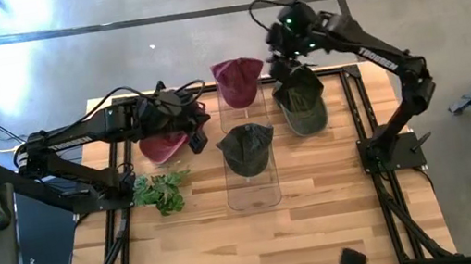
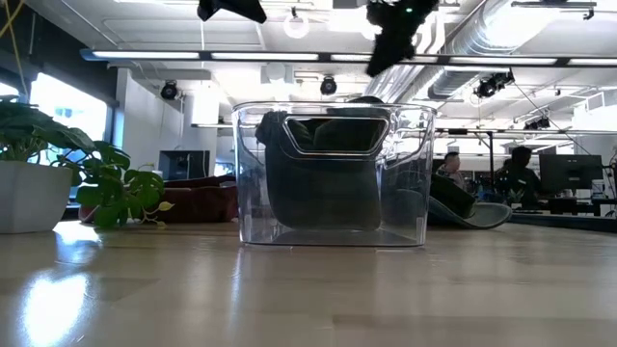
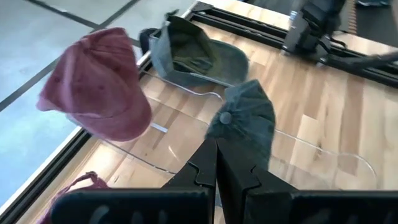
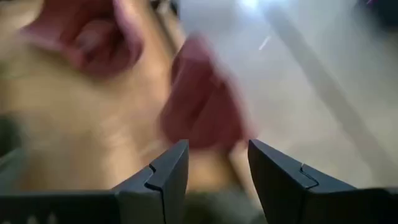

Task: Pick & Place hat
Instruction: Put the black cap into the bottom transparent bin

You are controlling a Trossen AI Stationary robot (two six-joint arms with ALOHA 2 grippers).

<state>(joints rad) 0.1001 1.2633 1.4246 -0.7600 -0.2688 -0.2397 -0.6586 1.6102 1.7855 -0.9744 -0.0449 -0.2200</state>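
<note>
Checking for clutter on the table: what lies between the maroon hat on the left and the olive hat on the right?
In the high view, between the maroon hat and the olive hat lies the dark hat on a clear stand.

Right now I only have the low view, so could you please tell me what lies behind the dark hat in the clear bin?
Observer: From above, a maroon hat sits at the far end of the clear bin, behind the dark hat.
Operator: Thank you. Is the right arm holding anything?
Observer: No. Its wrist view shows the right gripper open, with nothing between the fingers.
Operator: And the left arm?
Observer: The left gripper is shut on nothing, close to a second maroon hat on the table's left side.
</note>
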